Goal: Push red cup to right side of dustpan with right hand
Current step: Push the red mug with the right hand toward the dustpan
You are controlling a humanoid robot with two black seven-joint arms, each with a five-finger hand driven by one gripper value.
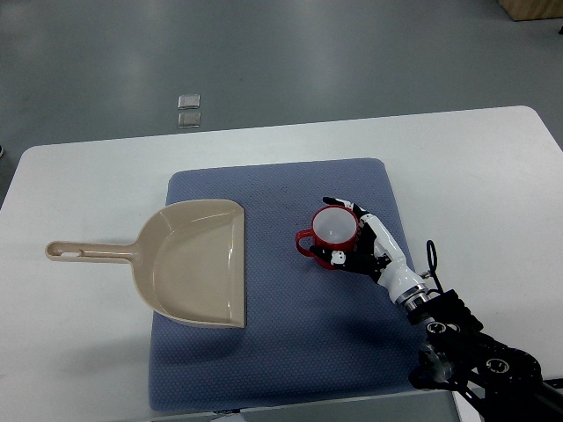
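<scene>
Cupping the red cup with the right hand, fingers curled around its right side.
Cup upright on the blue mat (handle pointing left), right of the beige dustpan, apart from it; white table underneath.

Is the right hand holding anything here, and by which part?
The right hand cups the red plastic cup around its right side wall; whether it grips or merely touches cannot be told.
</scene>
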